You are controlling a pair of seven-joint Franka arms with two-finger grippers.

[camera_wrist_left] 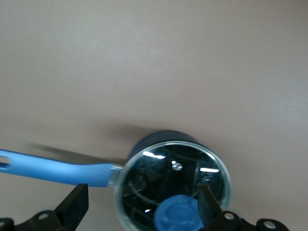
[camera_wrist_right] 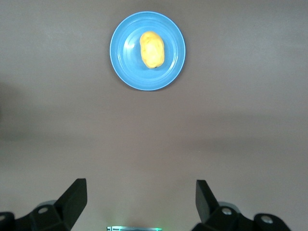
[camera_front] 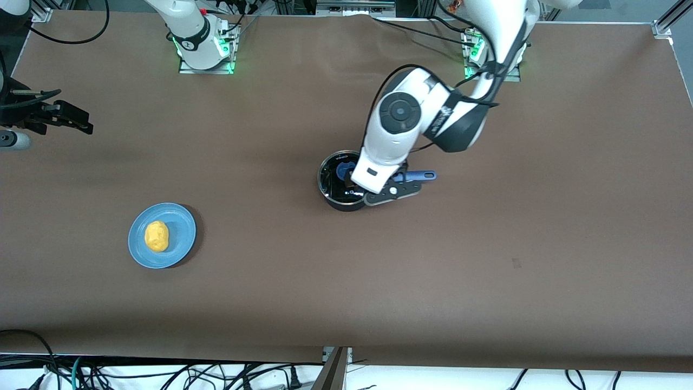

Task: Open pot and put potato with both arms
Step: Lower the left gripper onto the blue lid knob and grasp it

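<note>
Left gripper: the black two-finger left gripper (camera_wrist_left: pixel 139 204) hung directly over the pot, its fingers (camera_wrist_left: pixel 74 204) spread wide apart and holding nothing; one finger stood over the lid beside the knob, the other off the lid over the root of the handle
Knob: the round blue knob (camera_wrist_left: pixel 177 215) sat at the middle of the lid, under the left gripper; how far below its fingers, and whether they touched, could not be told
Lid: the round glass lid (camera_wrist_left: pixel 173 178) with its pale rim lay closed on the pot beneath the left gripper
Pot: the small black round saucepan (camera_front: pixel 341 181) stood on the table near its middle, below the left arm's wrist
Handle: the long straight blue handle (camera_wrist_left: pixel 53 168) ran out from the pot toward the left arm's end of the table
Table: the brown table surface (camera_front: pixel 433 271) lay bare around the pot
Right gripper: the black right gripper (camera_wrist_right: pixel 139 202) hung well apart from the pot at the right arm's end of the table, fingers wide apart and empty; this arm waited
Plate: the flat round blue plate (camera_front: pixel 181 227) lay toward the right arm's end, nearer to the front camera than the pot
Potato: the small yellow-orange lumpy oval potato (camera_front: pixel 157 236) rested on the plate, well apart from both grippers
</note>
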